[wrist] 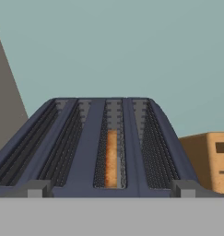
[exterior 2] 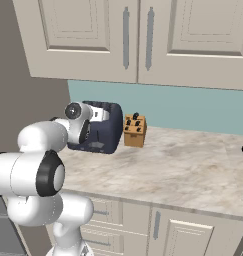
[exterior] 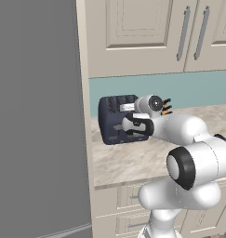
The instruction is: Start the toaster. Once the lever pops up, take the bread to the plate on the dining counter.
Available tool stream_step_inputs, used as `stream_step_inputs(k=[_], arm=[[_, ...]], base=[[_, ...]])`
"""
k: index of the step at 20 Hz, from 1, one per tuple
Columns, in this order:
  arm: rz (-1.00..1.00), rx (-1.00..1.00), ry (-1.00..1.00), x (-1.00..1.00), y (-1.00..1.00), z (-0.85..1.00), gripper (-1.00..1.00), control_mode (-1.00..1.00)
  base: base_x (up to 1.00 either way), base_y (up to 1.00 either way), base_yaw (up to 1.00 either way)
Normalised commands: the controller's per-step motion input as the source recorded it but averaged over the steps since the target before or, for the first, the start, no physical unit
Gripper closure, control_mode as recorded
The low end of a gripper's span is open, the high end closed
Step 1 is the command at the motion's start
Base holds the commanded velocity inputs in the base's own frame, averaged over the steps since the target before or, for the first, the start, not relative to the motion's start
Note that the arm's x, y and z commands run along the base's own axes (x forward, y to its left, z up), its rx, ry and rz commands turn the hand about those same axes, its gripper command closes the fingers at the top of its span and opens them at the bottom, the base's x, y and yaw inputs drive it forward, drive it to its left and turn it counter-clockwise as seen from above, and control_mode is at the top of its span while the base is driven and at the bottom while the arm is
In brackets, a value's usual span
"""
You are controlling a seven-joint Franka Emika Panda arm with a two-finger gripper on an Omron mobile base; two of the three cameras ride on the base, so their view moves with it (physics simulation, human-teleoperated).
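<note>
1. Navy-blue and boxy, the toaster (exterior: 115,120) stands at the left end of the counter (exterior: 133,160), back against the teal wall, with the knife block (exterior 2: 134,131) just beside it on its right.
2. The bread (wrist: 111,158) sits sunk in the toaster's third slot from the left in the hand view, only its golden-brown top edge showing.
3. The gripper (exterior: 128,124) hangs at the toaster's front face, near the grey lever panels; its jaws stand wide and hold nothing.
4. Judged from this, the lever is not yet pressed, so starting the toaster is the step in hand.
5. Handling: the toaster looks heavy and stiff enough to stay put under a downward push. The slice is probably light, thin, dry and crumbly; a hard pinch could break it. Take it across its flat faces at the top edge once it rises, and lift straight up out of the slot.
6. Count: one toaster with four slots, one slice, one knife block.
</note>
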Motion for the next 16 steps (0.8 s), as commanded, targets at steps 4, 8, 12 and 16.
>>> stream_step_inputs(k=[4,8,12,16], arm=[[0.00,0.00,0.00,0.00,0.00,0.00,-1.00,-1.00],[0.00,0.00,0.00,0.00,0.00,0.00,-1.00,-1.00],[0.00,0.00,0.00,0.00,0.00,0.00,-1.00,-1.00],[0.00,0.00,0.00,0.00,0.00,0.00,-1.00,-1.00]], base=[[0.00,0.00,0.00],[0.00,0.00,0.00],[0.00,0.00,0.00],[0.00,0.00,0.00]])
